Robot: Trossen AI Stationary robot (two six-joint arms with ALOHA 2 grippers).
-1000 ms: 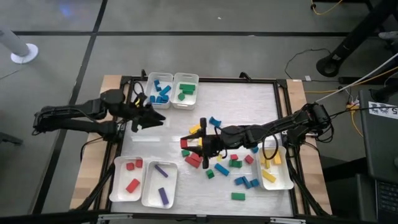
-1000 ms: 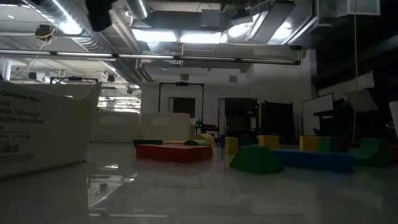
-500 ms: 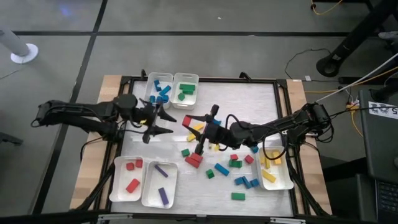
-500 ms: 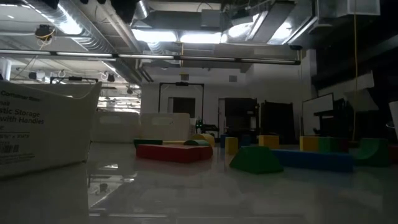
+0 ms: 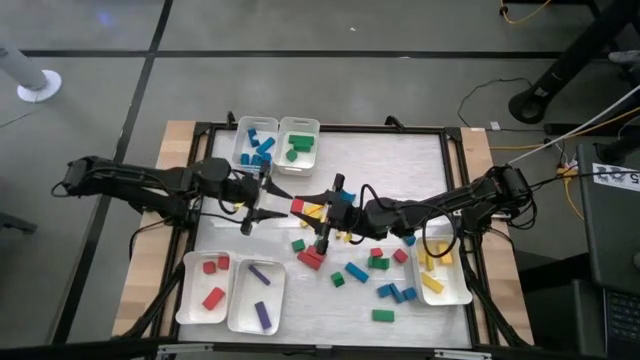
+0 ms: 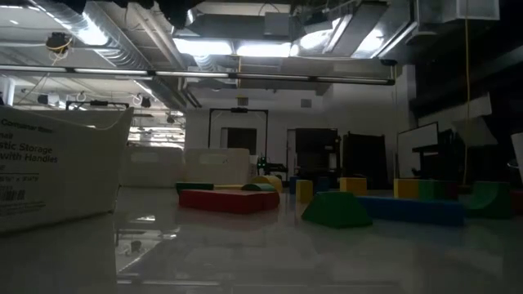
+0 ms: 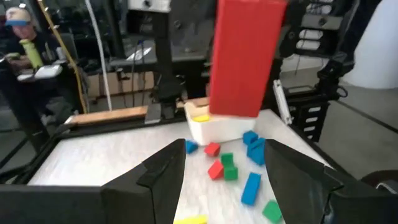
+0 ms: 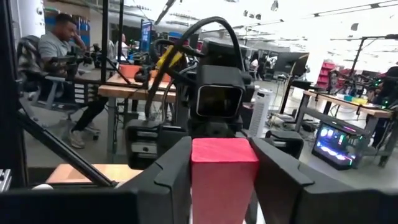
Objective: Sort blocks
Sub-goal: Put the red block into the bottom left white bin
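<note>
**Red block held between both arms at mid-table**

While the left end effector (image 5: 268, 196) stands wide with nothing gripped, the red block (image 5: 298, 205) sits just beyond its fingers, clamped upright in the right end effector (image 5: 305, 207). Loose blocks (image 5: 383, 268) lie scattered on the table (image 5: 400, 160) toward the right.

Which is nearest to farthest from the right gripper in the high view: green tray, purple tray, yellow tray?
From the right gripper, mid-table, holding a red block:
1. Green tray, far edge.
2. Purple tray, near edge, left arm's side.
3. Yellow tray, right edge.
</note>
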